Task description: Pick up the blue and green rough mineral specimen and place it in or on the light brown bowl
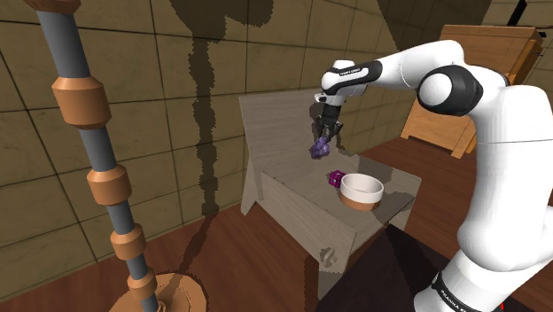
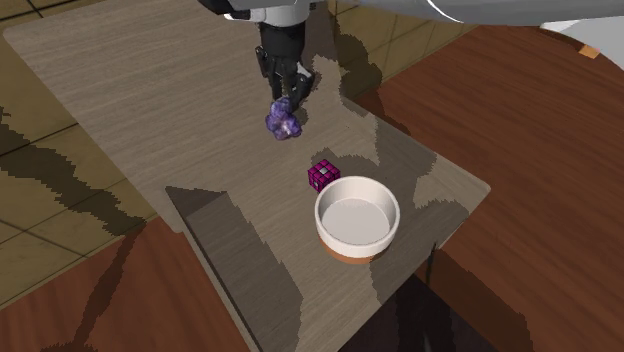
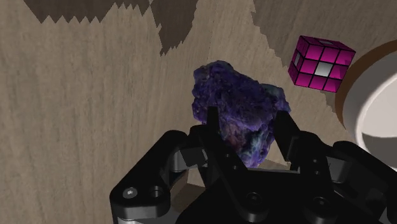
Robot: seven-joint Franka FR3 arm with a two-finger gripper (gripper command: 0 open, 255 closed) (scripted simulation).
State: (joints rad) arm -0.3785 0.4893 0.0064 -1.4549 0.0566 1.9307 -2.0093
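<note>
Mineral specimen (image 3: 236, 105): rough lump, deep purple-blue with a small greenish patch near the fingers, clasped between the two black fingers of the end effector (image 3: 248, 127), which is closed on it, with most of the lump sticking out past the fingertips. It hangs near the upper middle of the second exterior view and looks to be clear of the tabletop (image 2: 150, 90), though the gap under it cannot be made out for certain. Bowl (image 2: 356, 246): white inside, light brown band at its base, upright and empty, lying to the lower right of the specimen in that view and well apart from it. Cube (image 2: 323, 175): magenta with pale squares, standing between specimen and bowl, just beside the bowl's upper-left rim. Judgement: the carry runs toward the frame's lower right and should pass over or around the cube before release above the bowl. Tabletop: pale grey wood grain, crossed by jagged dark shadows. Surroundings: reddish-brown wood floor (image 2: 530, 130); tan tiling (image 1: 133, 53); grey post with brown collars (image 1: 84, 99) at the shoulder view's left.
</note>
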